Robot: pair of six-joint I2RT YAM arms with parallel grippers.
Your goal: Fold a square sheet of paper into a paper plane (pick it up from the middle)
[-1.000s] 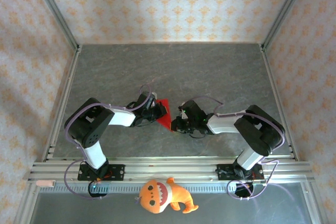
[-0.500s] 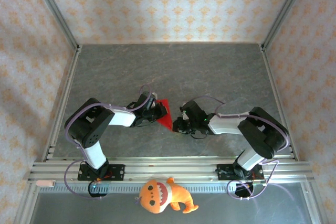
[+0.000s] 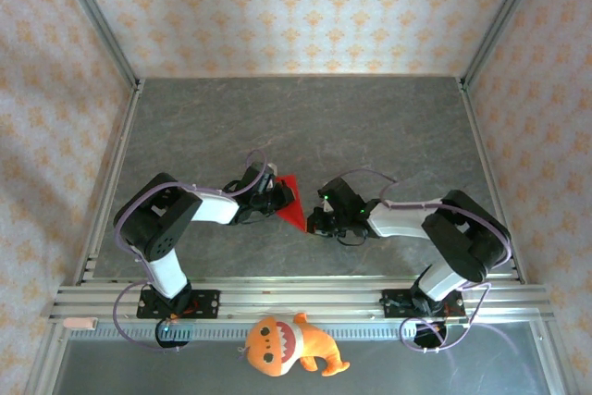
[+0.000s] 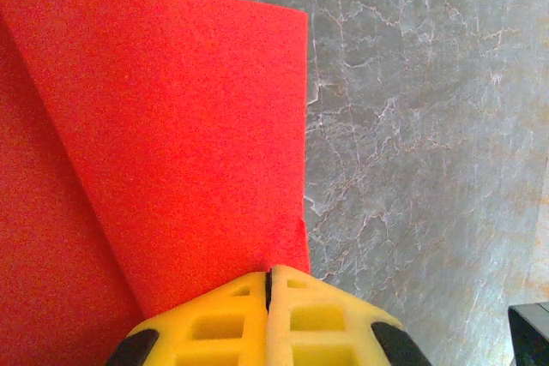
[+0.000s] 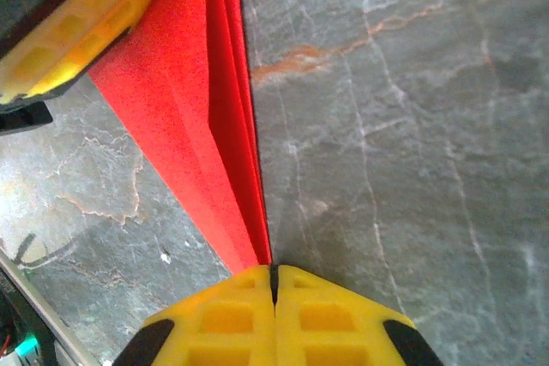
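Centrally on the grey table (image 3: pixel 305 127), the creased red paper sheet (image 3: pixel 292 199) sits between both grippers; the left gripper (image 4: pixel 269 279) has its fingers pressed together on one side edge; the right gripper (image 5: pixel 274 273) pinches the narrow pointed tip; pulling apart could tear it, or the tip could slip free; open table lies on the far side, while the arms crowd the near side.

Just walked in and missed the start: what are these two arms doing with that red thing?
They are folding a red sheet of paper, creased into a pointed shape, mid-table. The left gripper is shut on one edge, the right gripper on its narrow tip. An orange plush toy lies near the arm bases.
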